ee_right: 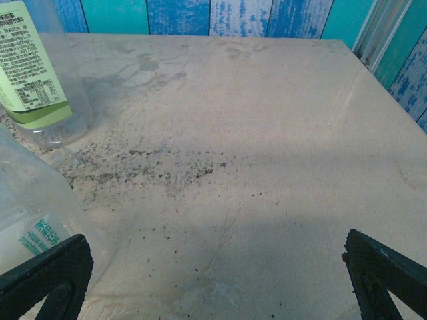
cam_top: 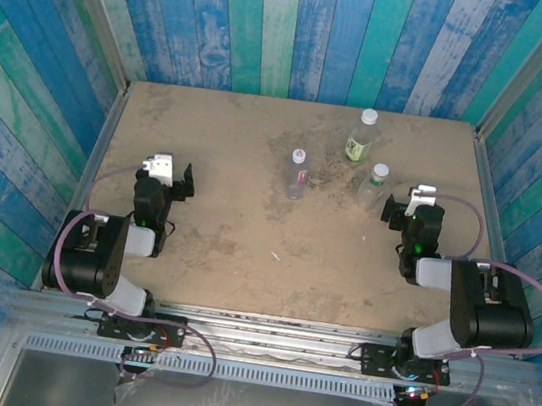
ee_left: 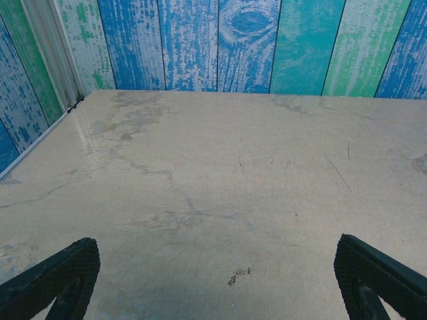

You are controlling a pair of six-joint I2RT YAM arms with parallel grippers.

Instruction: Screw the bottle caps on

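Blue-green plank walls [cam_top: 296, 25] enclosed a stained tan surface [cam_top: 227, 227]. The left end effector [cam_top: 167, 173] and right end effector [cam_top: 410, 207] stood released by its side edges. Three bottles [cam_top: 360, 143] stood toward the far edge, right of centre, caps [cam_top: 368, 116] on; the green label [ee_right: 30, 60] had unreadable print.

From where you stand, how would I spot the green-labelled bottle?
On the tan table, three clear bottles stand right of centre. The green-labelled bottle is farthest back, nearest the plank wall; unlike the left bottle and right bottle, it wears a broad lime-green label.
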